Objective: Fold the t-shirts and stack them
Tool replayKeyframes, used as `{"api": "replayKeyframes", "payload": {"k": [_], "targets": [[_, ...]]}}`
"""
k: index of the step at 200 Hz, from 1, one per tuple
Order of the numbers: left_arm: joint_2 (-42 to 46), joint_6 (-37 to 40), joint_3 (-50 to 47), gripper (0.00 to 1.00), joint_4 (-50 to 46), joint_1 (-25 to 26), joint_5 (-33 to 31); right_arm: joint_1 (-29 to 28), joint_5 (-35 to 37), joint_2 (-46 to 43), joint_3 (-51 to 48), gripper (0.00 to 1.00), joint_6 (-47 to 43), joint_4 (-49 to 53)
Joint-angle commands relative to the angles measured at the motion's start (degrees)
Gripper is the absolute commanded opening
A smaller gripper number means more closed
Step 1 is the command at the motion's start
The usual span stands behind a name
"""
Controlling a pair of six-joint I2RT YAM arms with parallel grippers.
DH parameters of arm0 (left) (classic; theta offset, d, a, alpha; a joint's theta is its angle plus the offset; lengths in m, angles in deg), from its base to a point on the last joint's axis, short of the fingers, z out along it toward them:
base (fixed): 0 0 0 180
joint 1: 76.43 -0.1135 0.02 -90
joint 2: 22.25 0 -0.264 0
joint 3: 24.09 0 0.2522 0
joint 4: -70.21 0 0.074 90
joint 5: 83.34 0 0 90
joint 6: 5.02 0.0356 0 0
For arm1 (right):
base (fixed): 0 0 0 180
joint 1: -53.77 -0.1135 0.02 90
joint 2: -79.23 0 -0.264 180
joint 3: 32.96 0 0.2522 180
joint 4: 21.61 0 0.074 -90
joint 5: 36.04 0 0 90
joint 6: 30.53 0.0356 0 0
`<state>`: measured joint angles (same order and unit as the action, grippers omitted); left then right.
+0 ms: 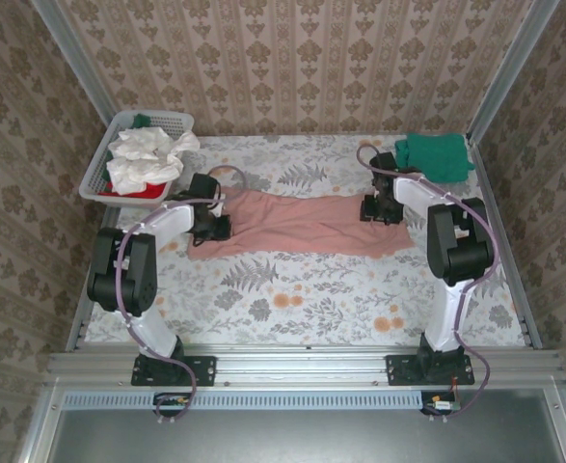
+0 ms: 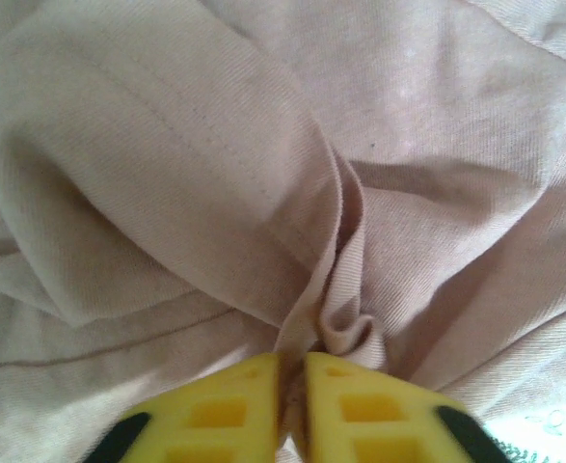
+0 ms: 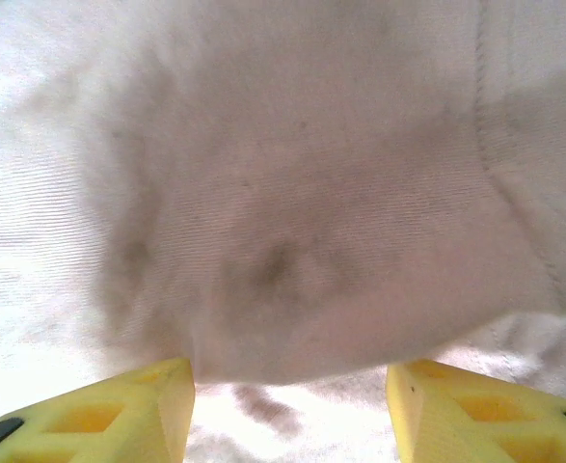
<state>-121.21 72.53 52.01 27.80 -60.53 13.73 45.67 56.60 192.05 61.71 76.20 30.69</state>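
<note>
Pinching a pink t-shirt (image 2: 215,174) fold, the left tool (image 2: 293,371); right tool (image 3: 290,376) spread wide over blurred, seemingly ungripped cloth.

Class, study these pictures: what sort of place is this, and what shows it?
Probably a robot test cell dressed as a home: wallpapered panels in a metal frame box in a floral-clothed table, with a left arm and right arm bolted at its edge, working a pink t-shirt.
</note>
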Motion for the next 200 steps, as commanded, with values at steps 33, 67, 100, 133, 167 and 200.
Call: {"api": "replayKeyframes", "payload": {"k": [33, 67, 100, 133, 167, 200], "targets": [[5.92, 0.27, -0.64, 0.46, -4.38, 0.45, -0.26, -1.25, -0.81, -8.95, -0.36, 0.60, 0.92, 1.16], [18.10, 0.19, -2.91, 0.65, -3.69, -0.16, -2.37, -2.48, -2.66, -10.80, -1.50, 0.61, 2.39, -2.29], [26.05, -1.25, -5.78, 0.99, 5.51, -1.93, 0.37, -3.93, -4.91, -8.38, -2.76, 0.63, 4.25, -6.48], [18.67, -4.77, -3.05, 1.00, 14.43, -4.04, 12.13, -3.94, -5.41, -4.65, -2.01, 0.63, 5.80, -9.22], [4.87, -5.13, 5.72, 0.98, 16.57, -3.25, 15.17, -3.93, -5.71, -2.50, -0.39, 0.64, 5.78, -9.91], [-3.54, -2.52, 12.49, 0.71, 9.81, -2.13, 10.87, -3.93, -4.91, -1.25, 0.17, 0.65, 5.09, -9.19]]}}
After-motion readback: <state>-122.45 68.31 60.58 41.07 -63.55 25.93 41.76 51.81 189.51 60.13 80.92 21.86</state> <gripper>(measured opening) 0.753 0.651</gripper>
